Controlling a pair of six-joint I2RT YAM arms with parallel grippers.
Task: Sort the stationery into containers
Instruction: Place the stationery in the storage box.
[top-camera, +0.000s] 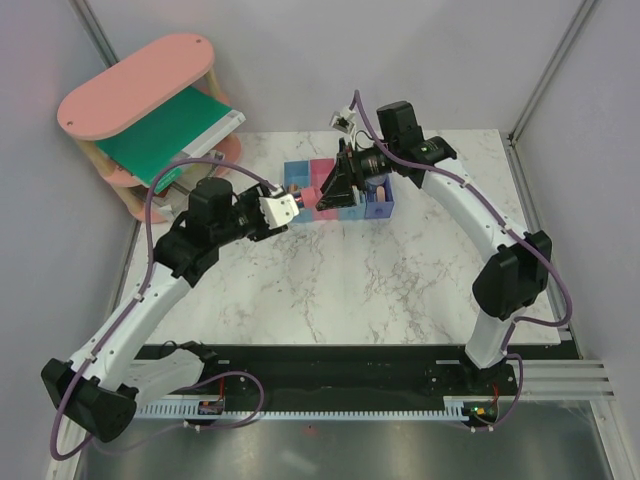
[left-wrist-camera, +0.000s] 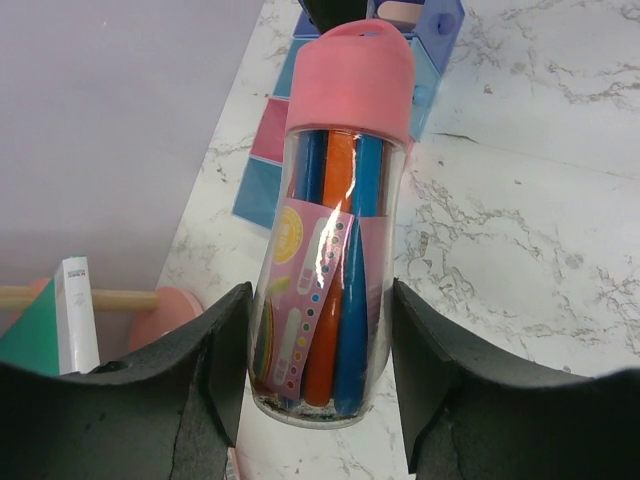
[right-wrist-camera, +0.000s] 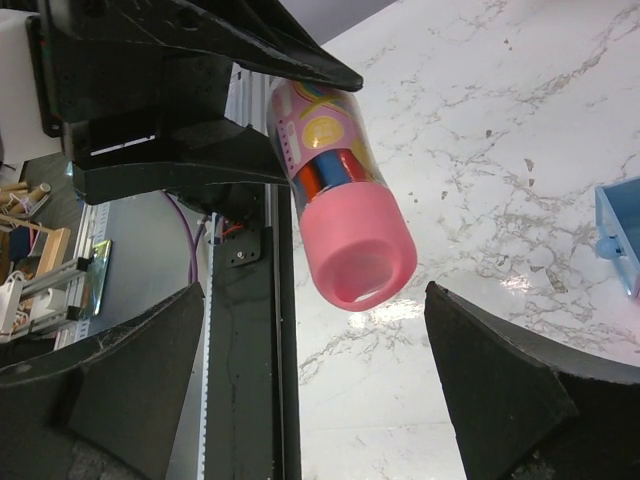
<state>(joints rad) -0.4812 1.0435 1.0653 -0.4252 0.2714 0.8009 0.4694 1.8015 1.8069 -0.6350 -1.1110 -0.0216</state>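
Clear hard plastic forms the body of the tube of pens (left-wrist-camera: 335, 250), so we judge it light and stiff but smooth and a little slippery. The pens inside look loose and may shift when it tilts. The left gripper (left-wrist-camera: 318, 335) is closed on the lower half of this body, one finger on each side, and holds the tube just in front of the row of bins (top-camera: 298, 177), with the pink cap (right-wrist-camera: 355, 250) pointing toward them. We think the cap is the better place for a second hold, because it looks less glossy than the body. The right gripper (right-wrist-camera: 315, 300) stands wide, its fingers on both sides of the cap and not touching it. We cannot tell if the cap screws or only pushes on. This gripper covers the middle of the row from above, so what lies inside the middle bins is hidden. Behind the row to the left, the green book (top-camera: 170, 130) is half covered by the pink shelf (top-camera: 135, 80).
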